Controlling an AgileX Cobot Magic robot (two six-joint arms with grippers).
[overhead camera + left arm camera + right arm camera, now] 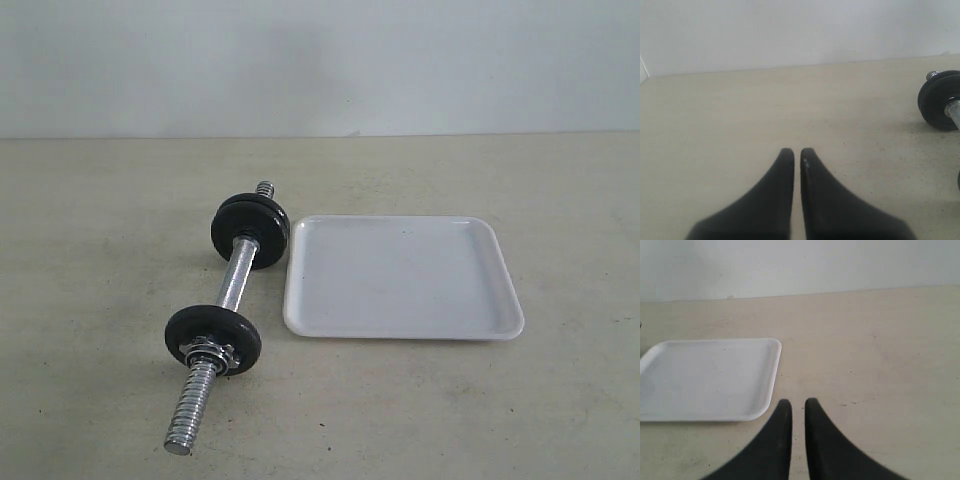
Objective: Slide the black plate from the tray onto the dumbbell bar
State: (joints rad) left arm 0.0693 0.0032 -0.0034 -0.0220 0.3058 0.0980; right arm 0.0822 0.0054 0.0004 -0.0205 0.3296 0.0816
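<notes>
A small round matte-black iron black plate (232,225) sits on the short chrome steel dumbbell bar (235,285), just beside the white glossy plastic rectangular tray (400,275). A second black disc (200,325) sits together with it, and a third nearer the bar's other end. The left gripper (797,152) and right gripper (797,404) are both clenched on nothing, well apart from the plate.

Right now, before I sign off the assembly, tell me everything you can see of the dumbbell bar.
The dumbbell bar is a shiny chrome rod with coarse threaded ends, lying slantwise on the beige table, left of the white tray. Three black discs sit on it: two far plates together beside the tray's corner, contact unclear, and the near plate, backed by a chrome nut on its outer side. A long threaded end sticks out toward the camera. Nothing holds it.
</notes>
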